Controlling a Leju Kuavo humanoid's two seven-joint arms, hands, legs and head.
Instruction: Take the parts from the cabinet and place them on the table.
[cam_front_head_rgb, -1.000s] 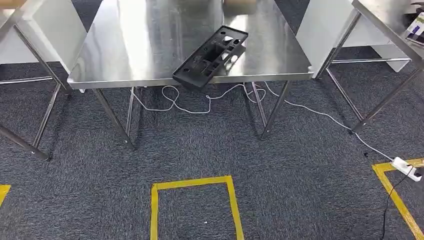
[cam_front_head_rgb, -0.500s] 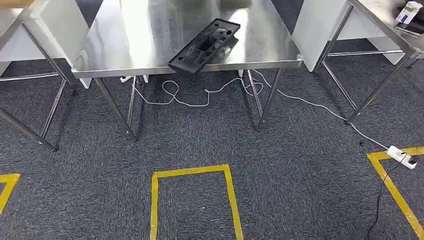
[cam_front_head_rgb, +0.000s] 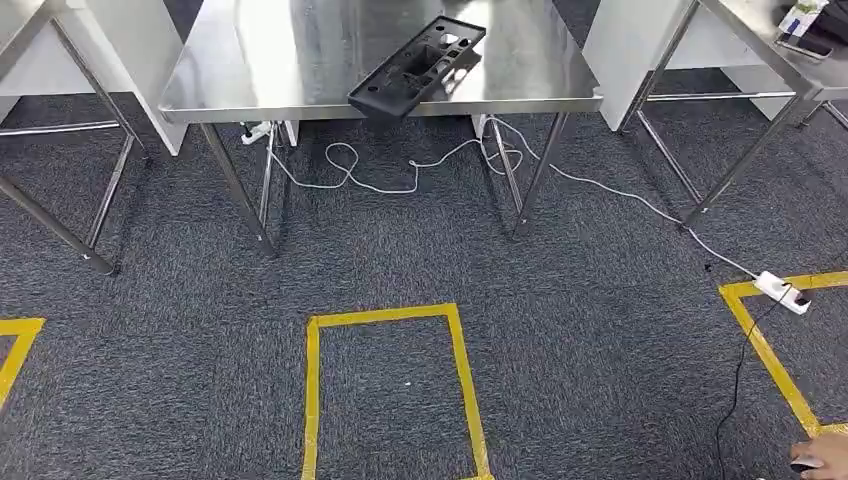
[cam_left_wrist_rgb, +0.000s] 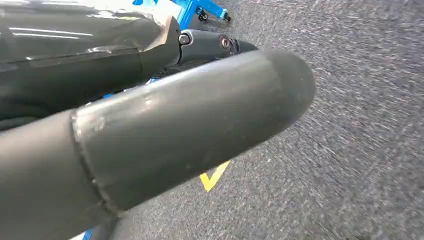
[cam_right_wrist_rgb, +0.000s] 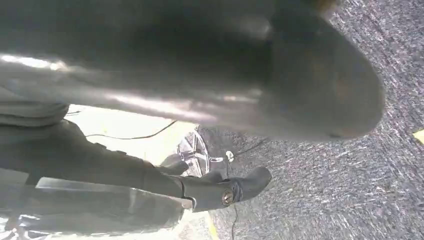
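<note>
black, flat moulded plastic part (cam_front_head_rgb: 417, 66) is laid on the shiny steel worktop (cam_front_head_rgb: 270, 70), overhanging its front edge; both hands are open and empty.

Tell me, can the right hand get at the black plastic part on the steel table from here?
Probably not yet. The black plastic part lies at the front edge of the steel table, with open carpet and the yellow tape square between it and the robot. The right hand hangs well above the floor.

The head view looks forward and down from high up, well back from the steel table (cam_front_head_rgb: 300, 90), at the grey carpet (cam_front_head_rgb: 600, 330). Both wrist views sit very close behind a thick grey thumb (cam_left_wrist_rgb: 175, 130), facing the same carpet.
</note>
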